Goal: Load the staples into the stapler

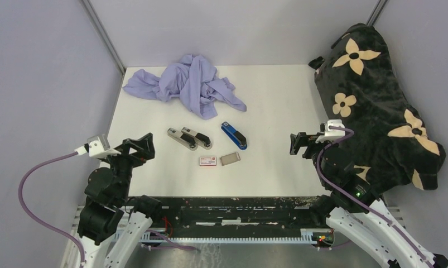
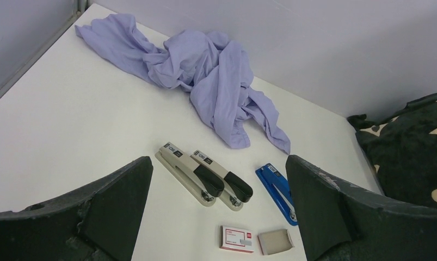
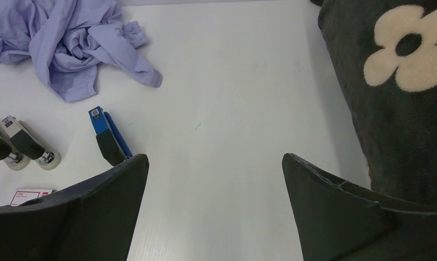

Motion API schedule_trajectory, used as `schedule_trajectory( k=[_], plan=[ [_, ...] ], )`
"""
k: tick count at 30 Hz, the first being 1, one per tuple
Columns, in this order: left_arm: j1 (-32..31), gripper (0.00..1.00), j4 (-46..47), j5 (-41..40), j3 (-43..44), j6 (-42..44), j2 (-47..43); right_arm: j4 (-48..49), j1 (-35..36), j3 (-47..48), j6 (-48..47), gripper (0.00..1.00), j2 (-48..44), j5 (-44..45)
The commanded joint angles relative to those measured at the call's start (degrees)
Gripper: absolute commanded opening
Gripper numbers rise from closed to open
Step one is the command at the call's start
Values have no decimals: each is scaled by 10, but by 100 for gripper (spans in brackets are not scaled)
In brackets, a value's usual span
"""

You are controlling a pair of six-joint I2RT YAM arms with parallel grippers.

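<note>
- The left gripper [image 1: 147,147] is hanging over the near-left part of the white desk [image 1: 277,106]. Its jaws are spread wide, with nothing between them.
- The right gripper [image 1: 295,144] is hanging over the near-right part, likewise wide open and empty, and is pointing toward the middle of the desk.
- Between the two, nearest the arms, a small red-and-white cardboard box [image 1: 208,161] is lying flat. Just to its right, the small grey tray of staples [image 1: 230,158] is sitting on the desk — a thin gap apart from the box and well clear of both grippers. The strips themselves are too small to make out.
- Just beyond them, two beige-and-black staplers [image 1: 199,139] are lying side by side, and a blue-and-black stapler [image 1: 234,135] is lying to their right — all three angled the same way.
- Farther back, a crumpled lavender cloth [image 1: 188,84] is sprawling across the desk.
- At the far right, a black plush bag with cream flower shapes [image 1: 377,111] is resting along the desk's edge.
</note>
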Motion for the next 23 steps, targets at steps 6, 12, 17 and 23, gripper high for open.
schedule_trajectory(
  k=[6, 12, 17, 23],
  plan=[
    [3, 99, 24, -24, -7, 22, 0, 45, 2, 6, 4, 100, 30, -18],
    [3, 99, 23, -24, -8, 19, 0, 53, 1, 6, 7, 99, 25, -24],
    [3, 99, 23, -26, -8, 19, -2, 53, 1, 3, 5, 99, 23, -25],
    [3, 99, 24, -25, -8, 19, 2, 55, 2, 4, 5, 100, 26, -28]
  ],
)
